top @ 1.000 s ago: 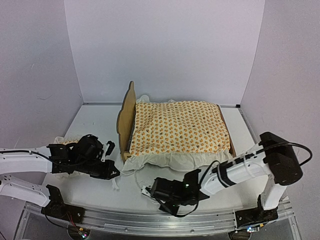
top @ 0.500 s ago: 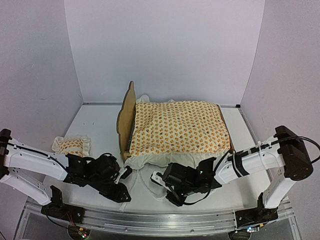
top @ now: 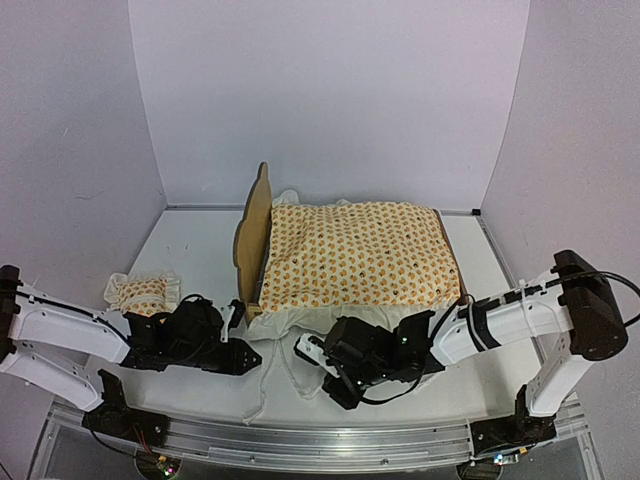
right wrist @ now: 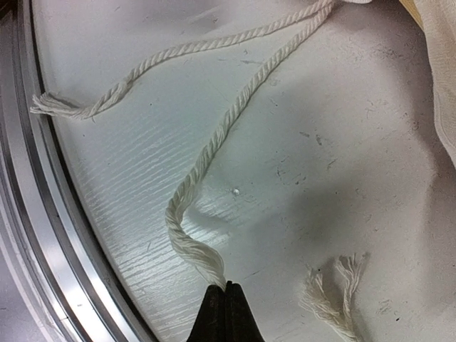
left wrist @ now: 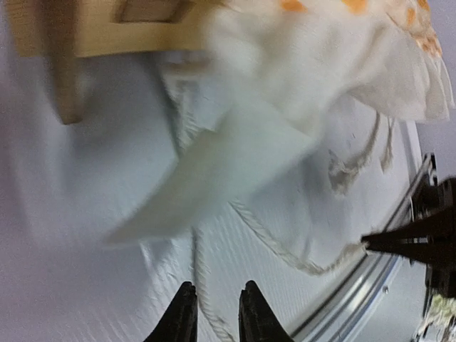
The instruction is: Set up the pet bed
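In front of the plywood bed (top: 252,225), right gripper (right wrist: 226,288) jaws clamped a twisted cotton cord (right wrist: 214,142); left gripper (left wrist: 217,315) jaws stood slightly apart.

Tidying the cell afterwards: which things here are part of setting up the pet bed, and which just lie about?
In the job: pet bed, mattress cover, tie cord pinched by right gripper.
Lying aside: small pillow, untouched.

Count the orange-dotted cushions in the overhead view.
2: the large mattress lying on the bed, and a small pillow on the table left of it. None seems hidden.
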Controlling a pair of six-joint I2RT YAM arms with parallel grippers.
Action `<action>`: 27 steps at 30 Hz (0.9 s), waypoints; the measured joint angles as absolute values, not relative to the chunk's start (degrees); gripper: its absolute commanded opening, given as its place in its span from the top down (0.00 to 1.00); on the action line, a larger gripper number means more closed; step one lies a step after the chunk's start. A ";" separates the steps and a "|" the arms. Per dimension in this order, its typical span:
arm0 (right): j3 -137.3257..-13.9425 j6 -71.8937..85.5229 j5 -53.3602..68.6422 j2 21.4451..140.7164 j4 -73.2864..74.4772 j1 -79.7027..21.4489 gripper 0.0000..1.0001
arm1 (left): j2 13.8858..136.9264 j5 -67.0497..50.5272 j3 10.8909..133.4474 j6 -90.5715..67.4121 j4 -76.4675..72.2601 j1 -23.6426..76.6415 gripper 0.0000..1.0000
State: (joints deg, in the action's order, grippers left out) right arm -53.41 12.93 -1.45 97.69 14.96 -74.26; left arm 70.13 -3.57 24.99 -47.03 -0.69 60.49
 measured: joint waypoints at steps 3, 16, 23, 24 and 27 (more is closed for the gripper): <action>-53.41 13.10 -0.99 97.58 14.55 -74.26 1.00 | 70.13 0.69 20.40 -46.28 -8.25 59.13 0.83; -55.16 13.10 0.71 96.05 12.45 -74.26 1.00 | 80.90 18.39 13.30 -36.95 -38.22 63.20 0.92; -55.77 13.08 0.73 95.07 11.57 -74.26 1.00 | 88.27 24.47 12.14 -35.35 -46.24 64.31 0.78; -55.77 13.10 0.75 95.04 11.55 -74.26 1.00 | 89.52 24.99 12.69 -34.61 -47.22 64.10 0.79; -55.77 13.13 0.91 95.02 11.53 -74.26 1.00 | 92.29 25.06 15.11 -33.26 -49.87 62.92 0.81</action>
